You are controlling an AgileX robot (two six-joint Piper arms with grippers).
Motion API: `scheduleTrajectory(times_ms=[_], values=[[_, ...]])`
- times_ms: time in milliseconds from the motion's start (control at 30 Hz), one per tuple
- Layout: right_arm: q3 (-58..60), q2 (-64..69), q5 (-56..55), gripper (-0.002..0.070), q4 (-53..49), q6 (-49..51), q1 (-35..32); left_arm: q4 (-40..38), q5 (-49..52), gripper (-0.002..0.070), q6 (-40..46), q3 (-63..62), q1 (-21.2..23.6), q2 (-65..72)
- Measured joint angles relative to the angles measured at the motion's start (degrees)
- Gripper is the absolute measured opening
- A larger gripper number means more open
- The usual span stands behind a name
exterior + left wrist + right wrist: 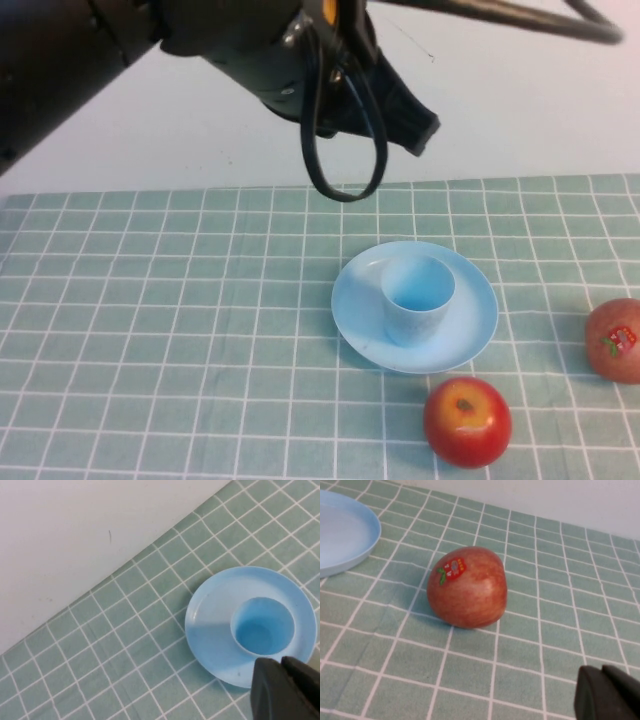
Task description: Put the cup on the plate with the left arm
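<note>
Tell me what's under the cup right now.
The cup stands upright on the plate, about at its centre. The plate spot beneath it is covered. The left gripper hangs above, shut and empty. The right gripper, shut, is near the stickered apple.

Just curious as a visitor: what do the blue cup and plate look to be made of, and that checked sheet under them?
The cup and plate look like smooth, matte light-blue plastic: uniform colour, thin moulded rims, soft sheen. The table cover seems cloth or vinyl; faint wrinkles show. Left gripper is raised above; right gripper is near an apple.
</note>
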Motion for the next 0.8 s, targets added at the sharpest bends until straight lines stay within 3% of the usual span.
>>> scheduleTrajectory(times_ms=[400,800], values=[[0.0,0.0,0.0,-0.0002,0.0,0.0,0.0,-8.0,-8.9,0.0002,-1.6,13.7,16.3,-15.0],[0.0,0.0,0.0,-0.0002,0.0,0.0,0.0,-12.8,-24.7,0.0002,-1.7,49.9,39.9,-49.4]])
